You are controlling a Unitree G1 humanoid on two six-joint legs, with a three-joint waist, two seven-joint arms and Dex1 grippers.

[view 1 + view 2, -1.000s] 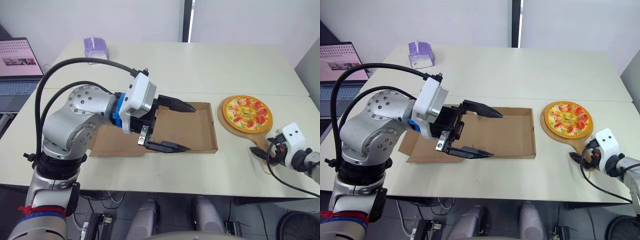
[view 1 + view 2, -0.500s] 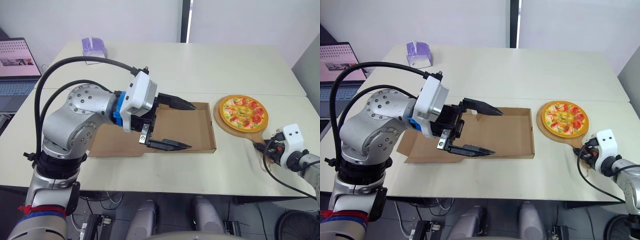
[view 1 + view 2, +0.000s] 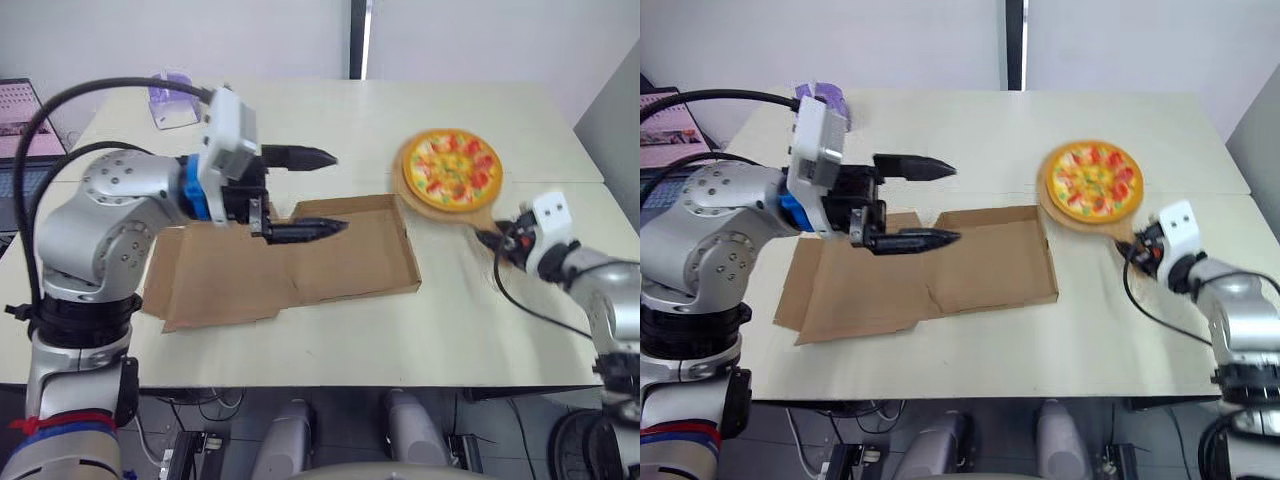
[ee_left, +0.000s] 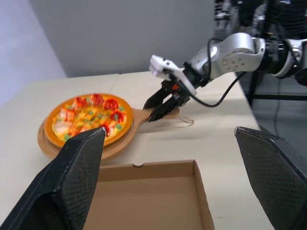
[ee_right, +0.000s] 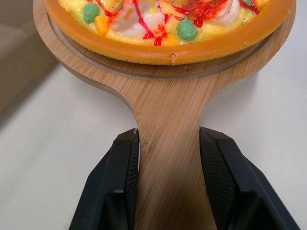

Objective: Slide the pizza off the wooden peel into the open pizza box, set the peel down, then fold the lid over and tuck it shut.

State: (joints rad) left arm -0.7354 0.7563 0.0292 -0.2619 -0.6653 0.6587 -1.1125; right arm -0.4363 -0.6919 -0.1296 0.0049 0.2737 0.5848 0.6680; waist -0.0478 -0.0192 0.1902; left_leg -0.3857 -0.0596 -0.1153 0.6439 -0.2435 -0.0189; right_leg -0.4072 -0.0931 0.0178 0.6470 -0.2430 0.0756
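Jaws of right gripper (image 5: 169,139) clamped on peel (image 5: 164,98) handle, pizza (image 3: 452,167) aboard, upper right of frame; left gripper (image 3: 338,191) spread wide above box (image 3: 350,268), centre frame

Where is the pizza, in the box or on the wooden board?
On the wooden peel: the pizza lies on it, outside the open, empty box.

one pizza (image 3: 452,168), one peel (image 5: 168,153), one box (image 3: 350,262), one laptop (image 3: 12,120)

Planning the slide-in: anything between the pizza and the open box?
Nothing lies on the table between the pizza on the peel and the box. The open left gripper hangs over the box's far edge, though, and may crowd it.
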